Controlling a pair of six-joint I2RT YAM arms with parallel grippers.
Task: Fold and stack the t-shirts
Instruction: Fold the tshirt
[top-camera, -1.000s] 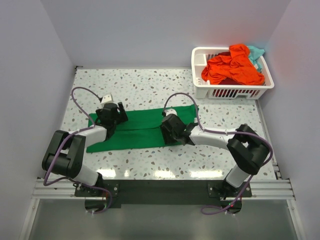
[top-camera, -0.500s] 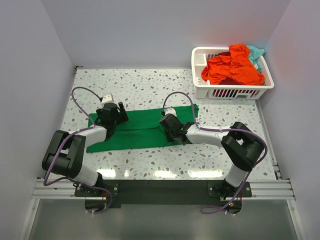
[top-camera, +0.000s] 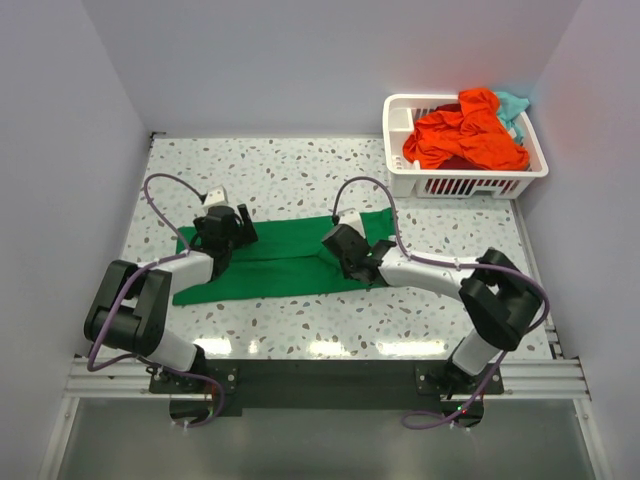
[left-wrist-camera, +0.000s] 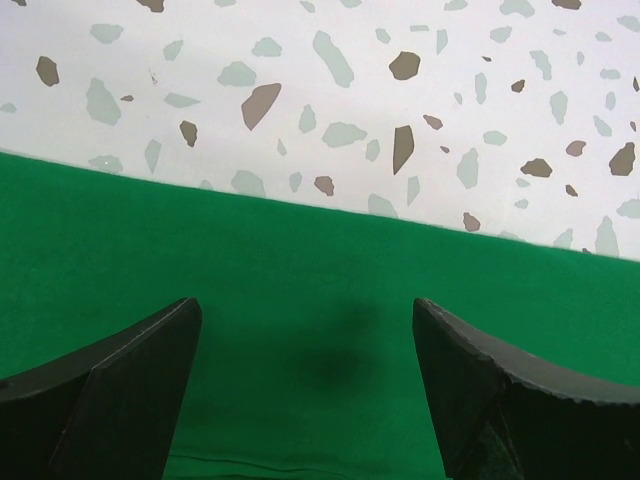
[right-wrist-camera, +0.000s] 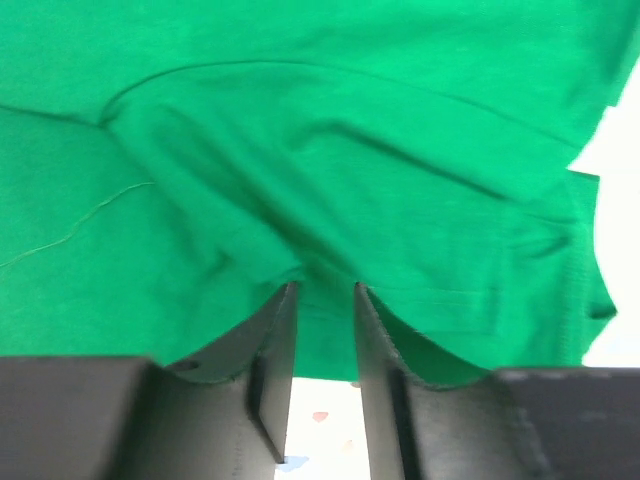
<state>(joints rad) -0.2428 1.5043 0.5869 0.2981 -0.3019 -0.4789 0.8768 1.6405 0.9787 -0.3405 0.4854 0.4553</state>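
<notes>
Your left claw (top-camera: 226, 230) (left-wrist-camera: 305, 320) stands over the left end of the shirt (top-camera: 280, 266) (left-wrist-camera: 300, 260) (right-wrist-camera: 300, 150), which lies flat on the table (top-camera: 280, 180) (left-wrist-camera: 330, 90). Bare table begins just beyond its tips. Your right claw (top-camera: 341, 246) (right-wrist-camera: 325, 290) sits on the shirt's right part, with nothing nipped between its parted tips. From there the shirt runs left toward the other claw. The basket (top-camera: 460, 186) stands well beyond and to the right of your right claw, with a heap (top-camera: 465, 135) of shirts in it.

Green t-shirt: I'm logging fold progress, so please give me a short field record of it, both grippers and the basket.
green t-shirt: laid out as a long band, not stacked
left gripper: open, over the shirt near its edge
right gripper: partly open over the shirt, holding nothing
basket: holds the crumpled orange-red t-shirt and teal t-shirt
</notes>
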